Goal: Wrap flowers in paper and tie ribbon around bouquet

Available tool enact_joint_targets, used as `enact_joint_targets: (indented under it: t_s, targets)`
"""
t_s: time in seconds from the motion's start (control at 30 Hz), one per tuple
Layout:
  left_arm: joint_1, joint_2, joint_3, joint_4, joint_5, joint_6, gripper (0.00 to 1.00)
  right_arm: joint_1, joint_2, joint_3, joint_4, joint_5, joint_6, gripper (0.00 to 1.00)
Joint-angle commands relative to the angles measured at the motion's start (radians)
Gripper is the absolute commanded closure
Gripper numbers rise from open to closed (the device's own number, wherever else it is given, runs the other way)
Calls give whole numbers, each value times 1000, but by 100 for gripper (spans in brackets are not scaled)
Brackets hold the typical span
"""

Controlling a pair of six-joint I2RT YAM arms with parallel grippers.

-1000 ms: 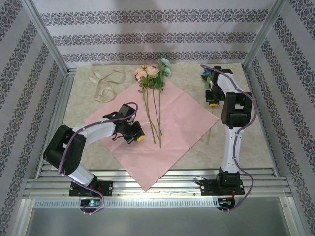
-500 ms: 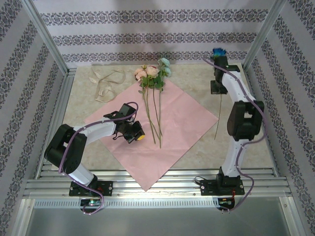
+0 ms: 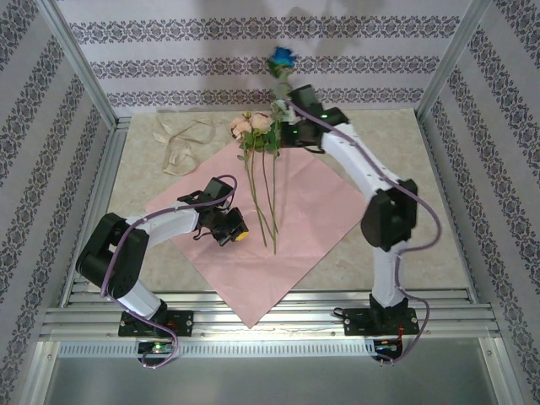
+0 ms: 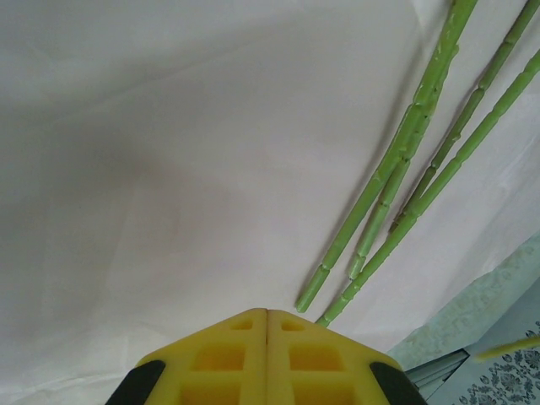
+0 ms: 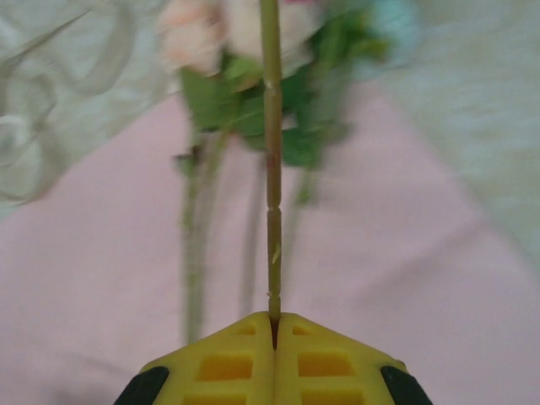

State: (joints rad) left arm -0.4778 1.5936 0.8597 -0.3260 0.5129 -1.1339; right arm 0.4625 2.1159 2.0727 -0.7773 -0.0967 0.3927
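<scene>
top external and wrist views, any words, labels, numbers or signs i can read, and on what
No text can be read.
Striped patterned wallpaper: ornament only, no letters.
Large lilac-pink paper sheet: blank.
Yellow pads of left tool and right tool: blank.
Black arm base plates: marks too small to read.

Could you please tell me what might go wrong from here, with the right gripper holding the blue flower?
1. The right gripper pinches the blue flower by its thin stem with its fingertips alone; it could swing or slip out.
2. That stem reaches out over the flowers lying on the paper and may knock them askew.
3. The shut left gripper, low over the paper, could crease it.
</scene>
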Motion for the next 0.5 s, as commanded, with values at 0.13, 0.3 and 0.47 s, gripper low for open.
enact_joint_targets:
  t_s: [0.13,0.3,0.47]
  targets:
    - [-1,-21,0,-8,-13,6,100,32,356,363,-112,-152,114,100]
    - [5,-43,19,-40,-22,16,100,32,437,483,-239,-146,57,58]
    - [52,-67,27,-70,-25,37,100,24,253,295,-204,-113,18,44]
